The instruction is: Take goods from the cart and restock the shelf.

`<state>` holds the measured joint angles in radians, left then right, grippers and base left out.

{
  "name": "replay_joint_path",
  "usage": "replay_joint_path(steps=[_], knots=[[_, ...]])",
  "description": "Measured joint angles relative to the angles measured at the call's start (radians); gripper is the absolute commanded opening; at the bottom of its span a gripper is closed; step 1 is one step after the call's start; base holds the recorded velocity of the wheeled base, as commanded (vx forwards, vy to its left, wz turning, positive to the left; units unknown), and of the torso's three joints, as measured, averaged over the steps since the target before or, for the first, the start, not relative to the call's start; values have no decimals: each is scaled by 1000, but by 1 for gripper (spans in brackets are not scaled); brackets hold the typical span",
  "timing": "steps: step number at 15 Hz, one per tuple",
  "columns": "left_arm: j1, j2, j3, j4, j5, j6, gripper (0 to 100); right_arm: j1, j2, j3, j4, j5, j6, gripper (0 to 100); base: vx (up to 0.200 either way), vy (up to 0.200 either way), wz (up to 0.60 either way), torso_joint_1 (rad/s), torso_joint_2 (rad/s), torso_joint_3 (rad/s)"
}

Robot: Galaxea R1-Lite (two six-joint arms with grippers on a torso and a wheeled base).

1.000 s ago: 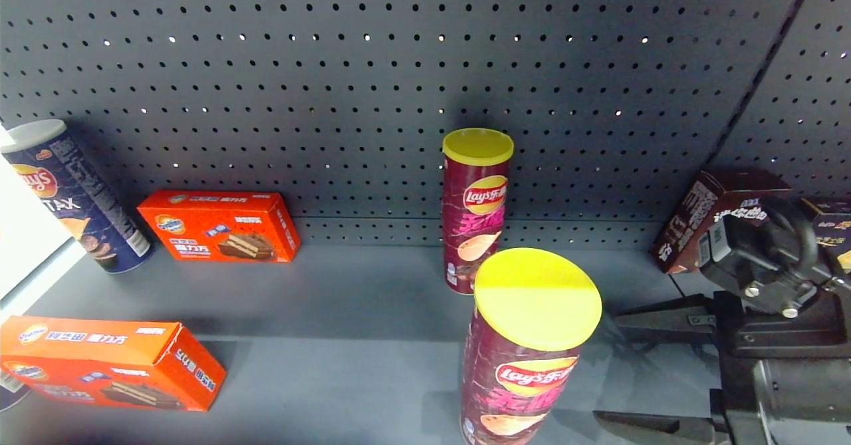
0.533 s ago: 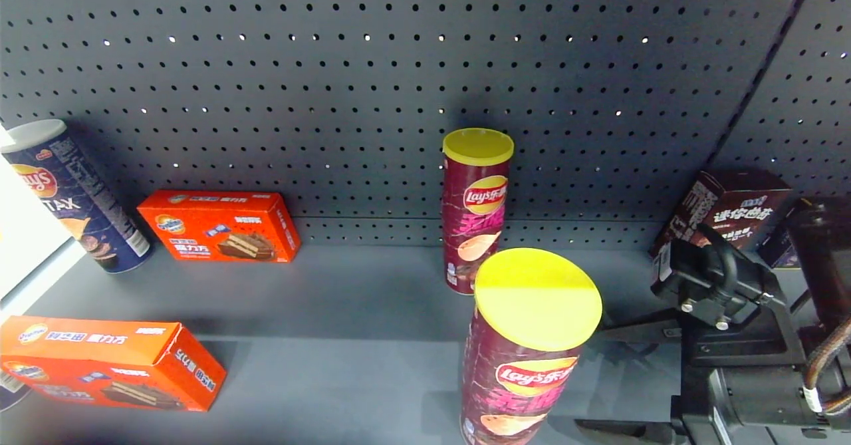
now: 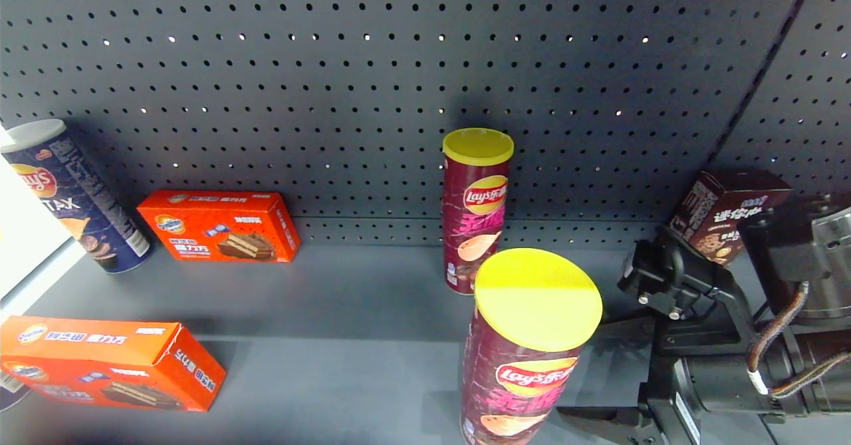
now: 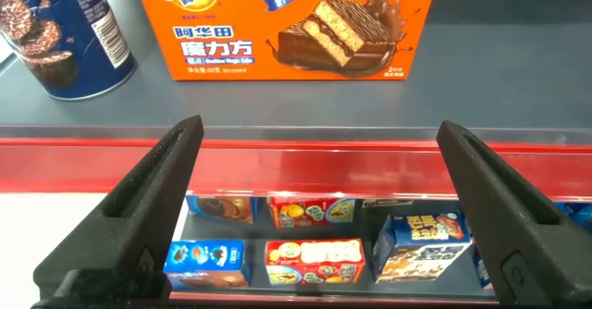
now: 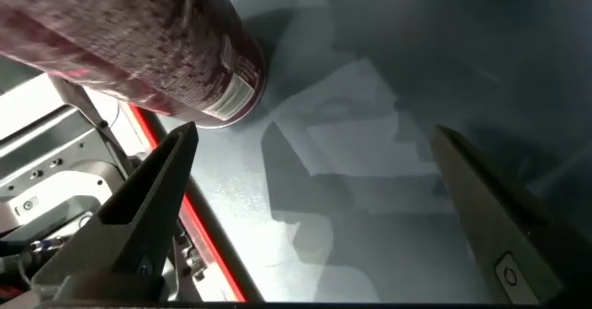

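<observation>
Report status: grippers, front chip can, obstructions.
Left gripper open, empty. Right gripper open beside front chip can. Can upright on shelf, ungripped. Second can close behind it.

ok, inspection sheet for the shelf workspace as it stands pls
Surface: grey shelf board, goods spread apart.
Job's things: front maroon chip can and rear maroon chip can upright; rear orange wafer box, front orange wafer box and blue chip can at left; brown box at right rear.
Clutter: nothing seen.
Grippers: right gripper open, empty, beside the front can; left gripper open, empty, facing the red shelf edge.
Cables: braided cable on right arm, off the goods.
Surroundings: pegboard back panel; snack boxes on a lower shelf.
</observation>
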<state>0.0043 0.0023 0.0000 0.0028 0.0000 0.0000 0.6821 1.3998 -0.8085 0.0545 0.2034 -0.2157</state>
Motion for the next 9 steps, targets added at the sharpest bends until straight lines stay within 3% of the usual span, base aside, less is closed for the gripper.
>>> replay_joint_path(steps=[9], knots=[[0, 0, 0, 0, 0, 0, 100, 23, 55, -14, -14, 0, 0, 100, 0, 0, 0, 0, 0, 0]])
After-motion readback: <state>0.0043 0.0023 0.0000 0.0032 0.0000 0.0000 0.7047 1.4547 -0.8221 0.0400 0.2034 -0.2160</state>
